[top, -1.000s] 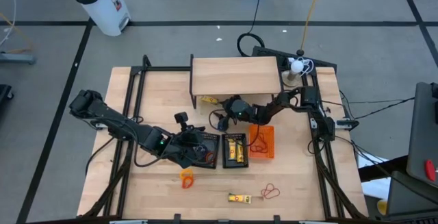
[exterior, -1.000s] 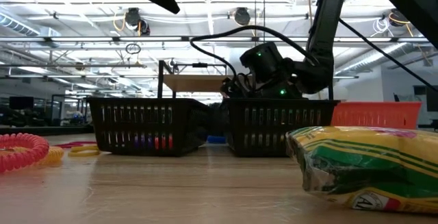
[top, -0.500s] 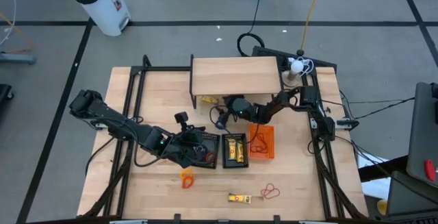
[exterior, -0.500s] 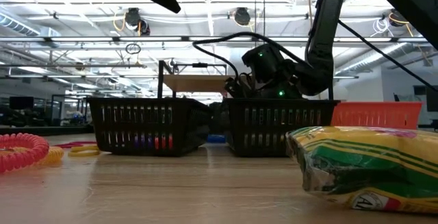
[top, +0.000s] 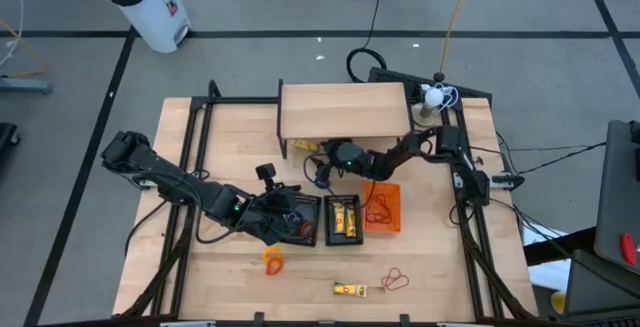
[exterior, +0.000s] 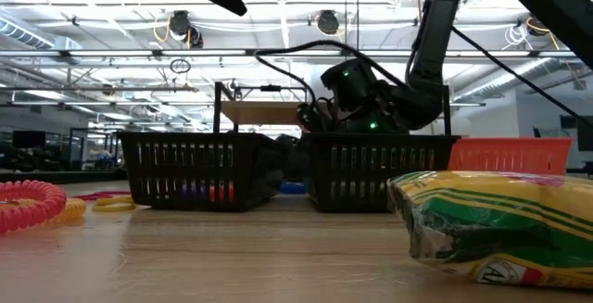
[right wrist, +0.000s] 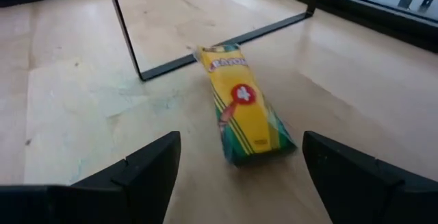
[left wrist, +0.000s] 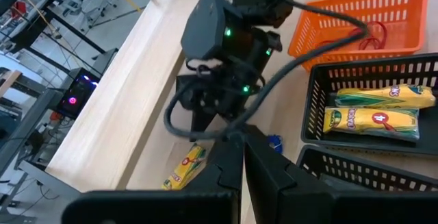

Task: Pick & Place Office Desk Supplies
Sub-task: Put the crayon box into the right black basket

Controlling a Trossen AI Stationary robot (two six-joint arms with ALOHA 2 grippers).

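Observation:
A yellow crayon pack [right wrist: 243, 104] marked with a 4 lies flat on the table by the wooden shelf [top: 345, 110]; the high view shows the crayon pack [top: 305, 147] at the shelf's near edge. My right gripper [right wrist: 239, 176] is low and open just short of the pack, a finger on either side of its near end, touching nothing. My right gripper [top: 322, 156] reaches in from the right. My left gripper [left wrist: 243, 152] is shut and empty, held above the left black basket [top: 295, 222].
A second black basket [left wrist: 321, 94] holds two crayon packs [left wrist: 373, 111]. An orange basket [left wrist: 321, 29] holds red rubber bands. Near the front edge lie another crayon pack [top: 350, 288], a red band [top: 395, 280] and an orange coil [top: 272, 259]. The shelf's thin black leg [right wrist: 126, 35] stands behind the pack.
My right gripper has tipped a little and its wrist has shifted slightly toward the crayon pack by the shelf. Its fingers stay open.

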